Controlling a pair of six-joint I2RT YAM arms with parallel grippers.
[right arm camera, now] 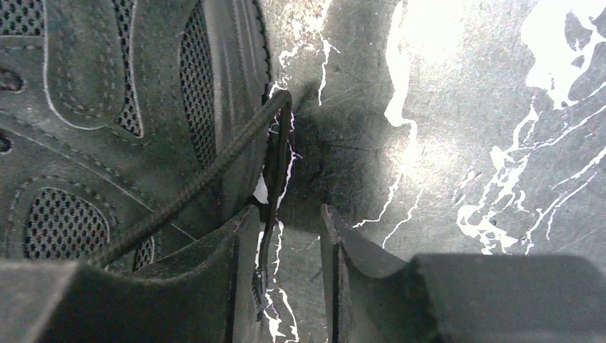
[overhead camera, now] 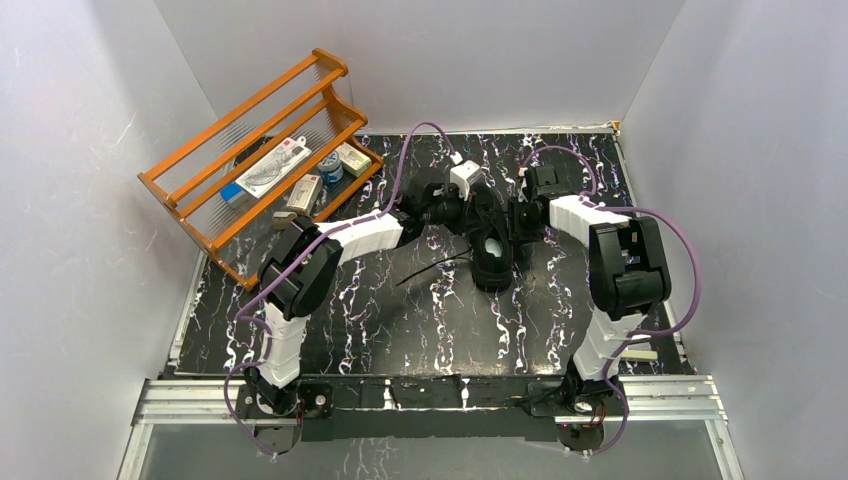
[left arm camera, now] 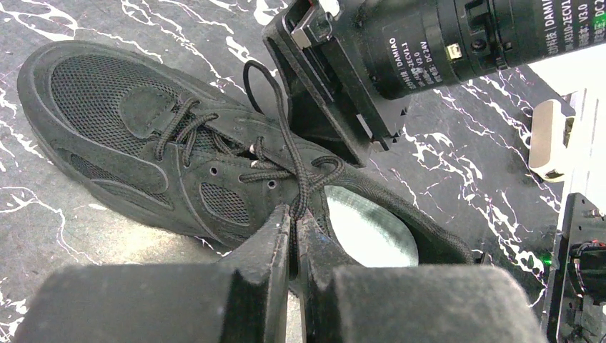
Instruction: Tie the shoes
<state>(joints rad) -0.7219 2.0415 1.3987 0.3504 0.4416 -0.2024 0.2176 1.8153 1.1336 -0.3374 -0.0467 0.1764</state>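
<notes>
Our left fingers [left arm camera: 266, 250] clamp the lace [left arm camera: 284, 128]; right fingers [right arm camera: 211, 286] half open, loop [right arm camera: 276, 143] probably loose between them beside shoe [left arm camera: 143, 136]; pulling now could drop it.

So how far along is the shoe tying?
Early on. The sneaker has its laces threaded, but no knot or bow shows. The left gripper is shut on one lace; the right gripper stands open with a lace loop at its fingertips. The whole knot remains.

You look down on a table top [overhead camera: 400, 330] patterned like black marble with white veins, enclosed by plain white walls [overhead camera: 90, 150]. An orange wooden rack [overhead camera: 255, 150] sits at its far left corner. Bright light glares off the surface.
</notes>
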